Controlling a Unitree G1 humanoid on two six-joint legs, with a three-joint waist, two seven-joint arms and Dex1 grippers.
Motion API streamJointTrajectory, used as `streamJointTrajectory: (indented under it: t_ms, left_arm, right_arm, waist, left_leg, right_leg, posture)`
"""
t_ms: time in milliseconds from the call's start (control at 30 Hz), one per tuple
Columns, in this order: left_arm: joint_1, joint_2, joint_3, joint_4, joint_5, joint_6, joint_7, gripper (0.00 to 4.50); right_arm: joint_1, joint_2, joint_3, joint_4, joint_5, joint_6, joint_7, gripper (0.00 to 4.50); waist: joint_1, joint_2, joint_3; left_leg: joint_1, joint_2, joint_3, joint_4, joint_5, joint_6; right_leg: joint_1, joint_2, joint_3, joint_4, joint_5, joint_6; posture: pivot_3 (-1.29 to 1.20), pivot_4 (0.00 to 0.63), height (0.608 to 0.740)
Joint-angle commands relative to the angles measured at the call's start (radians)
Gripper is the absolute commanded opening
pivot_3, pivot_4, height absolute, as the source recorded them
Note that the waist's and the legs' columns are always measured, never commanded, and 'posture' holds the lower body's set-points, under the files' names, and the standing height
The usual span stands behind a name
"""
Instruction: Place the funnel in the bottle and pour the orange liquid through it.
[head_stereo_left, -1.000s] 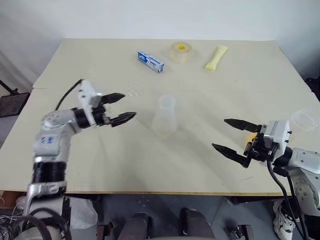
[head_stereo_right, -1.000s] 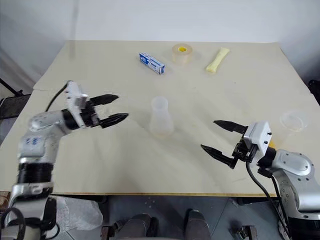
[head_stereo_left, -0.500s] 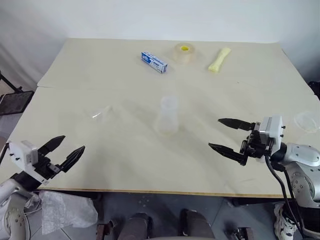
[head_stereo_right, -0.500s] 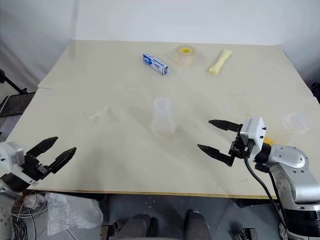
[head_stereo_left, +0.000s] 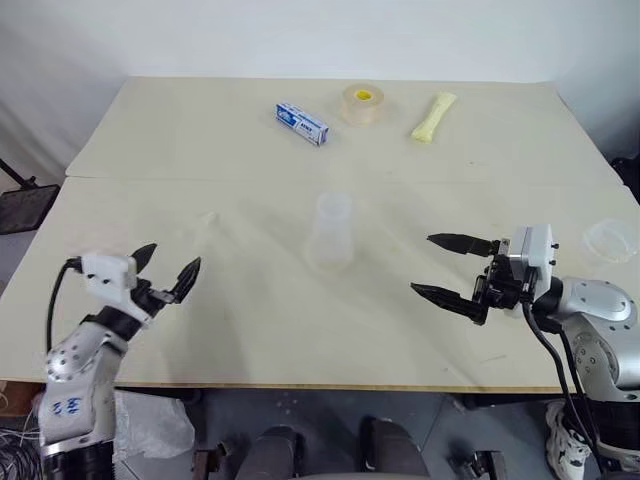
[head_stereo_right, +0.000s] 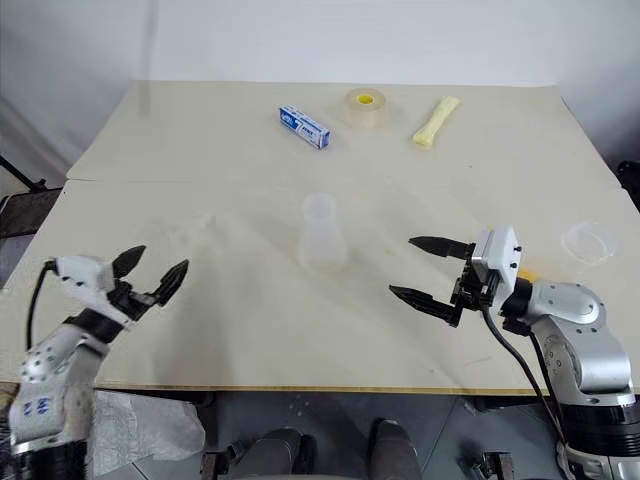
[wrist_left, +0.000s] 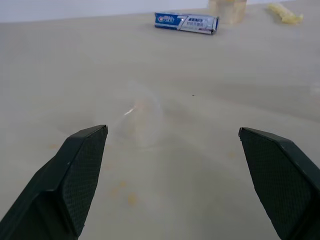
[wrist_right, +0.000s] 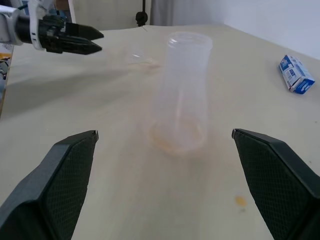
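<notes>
The bottle, a clear flask, stands upright mid-table with a faint orange film at its base. The funnel, small and transparent, lies on its side on the table left of the bottle. My left gripper is open and empty near the front left of the table, pointing at the funnel from a short way back. My right gripper is open and empty, right of the bottle and pointing at it. A bit of yellow-orange, perhaps the orange liquid, peeks from behind the right hand; the rest is hidden.
A blue-and-white toothpaste box, a tape roll and a yellow packet lie along the far side. A clear cup stands at the right edge. Small orange drops dot the tabletop.
My left gripper has pulled back and down from beside the bottle to the table's front left, still open, uncovering the funnel on the table. The right gripper has stayed put.
</notes>
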Motion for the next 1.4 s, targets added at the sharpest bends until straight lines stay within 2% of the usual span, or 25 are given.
streamJointTrajectory:
  t_ms: [33,700,1133,1167,1400]
  left_arm:
    - [-0.045,0.011,-0.018,0.064,0.046,-0.064,0.032,4.47]
    - [-0.387,0.021,-0.152,0.514,0.118,-0.219,0.002,4.47]
    - [-0.430,0.082,-0.160,0.500,0.098,-0.126,-0.029,0.22]
    - [-0.429,0.090,-0.159,0.494,0.095,-0.118,-0.035,0.05]
    - [-0.448,0.175,-0.156,0.442,0.045,-0.074,-0.165,0.05]
  right_arm:
    - [0.015,0.000,-0.023,-0.039,0.008,-0.005,-0.011,4.50]
    - [0.049,-0.014,-0.044,-0.066,0.011,0.000,-0.021,4.50]
    - [0.034,0.004,-0.044,-0.049,-0.009,-0.023,-0.038,4.50]
    - [0.033,0.007,-0.044,-0.047,-0.010,-0.025,-0.041,4.50]
    - [0.030,0.016,-0.048,-0.039,-0.019,-0.052,-0.051,4.50]
  waist:
    - [0.001,0.000,0.000]
    - [0.003,0.000,0.000]
    - [0.002,0.000,0.000]
    - [0.002,0.000,0.000]
    - [0.001,0.000,0.000]
  left_leg:
    - [0.000,0.000,0.000,0.000,0.000,0.000]
    - [0.000,0.000,0.001,0.002,0.000,0.000]
    - [0.000,-0.001,0.001,0.002,0.000,0.000]
    - [0.000,-0.001,0.001,0.002,0.000,0.000]
    - [0.000,-0.001,0.000,0.003,0.000,0.000]
  right_leg:
    - [0.000,0.000,-0.001,0.000,0.000,0.000]
    - [0.000,0.000,-0.006,0.002,0.000,0.001]
    - [0.000,0.000,-0.006,0.002,0.000,0.001]
    - [0.000,0.000,-0.006,0.002,0.000,0.001]
    - [0.000,0.000,-0.007,0.003,0.000,0.001]
  posture:
    - [0.00,0.150,0.740]
    - [0.00,0.150,0.740]
    - [0.00,0.150,0.740]
    - [0.00,0.150,0.740]
    - [0.00,0.150,0.740]
